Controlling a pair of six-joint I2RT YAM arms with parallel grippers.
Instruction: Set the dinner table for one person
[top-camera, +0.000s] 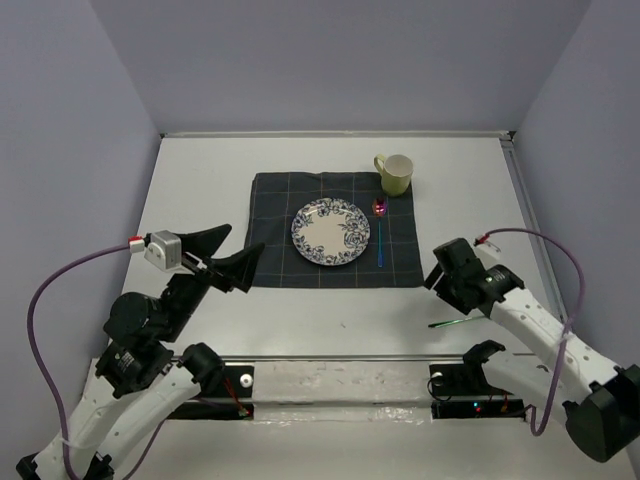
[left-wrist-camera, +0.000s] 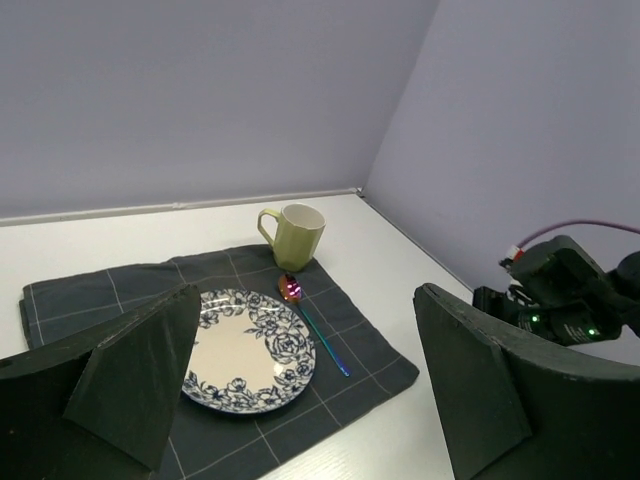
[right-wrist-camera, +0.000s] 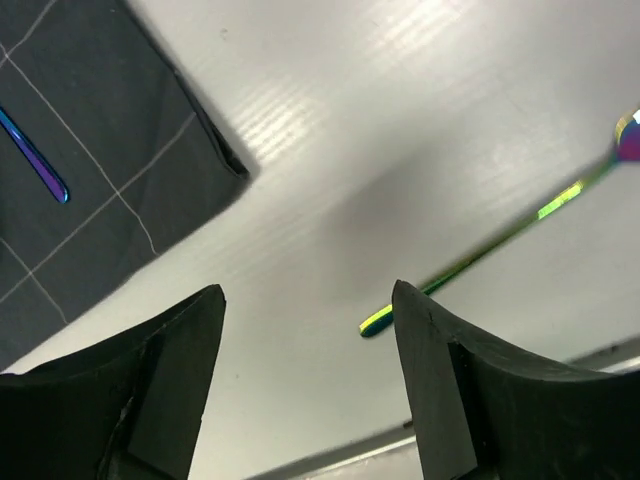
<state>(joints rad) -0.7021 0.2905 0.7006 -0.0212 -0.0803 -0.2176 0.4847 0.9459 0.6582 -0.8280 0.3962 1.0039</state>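
Left gripper (top-camera: 232, 250) gapes wide, empty. Right gripper (right-wrist-camera: 305, 310) is released too, shiny utensil (right-wrist-camera: 480, 255) loose on the dinner table (top-camera: 300, 310) nearby.

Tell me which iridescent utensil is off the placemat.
The slim green-iridescent metal utensil on the bare white tabletop, beside the right tool. The blue-handled iridescent spoon lies on the dark checked cloth placemat.

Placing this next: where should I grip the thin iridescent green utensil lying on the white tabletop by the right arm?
Grip the thin iridescent green utensil mid-handle, coming straight down with the right tool. It lies flat on the white tabletop, so only its narrow sides offer purchase; rotate the tool square across its diagonal line.
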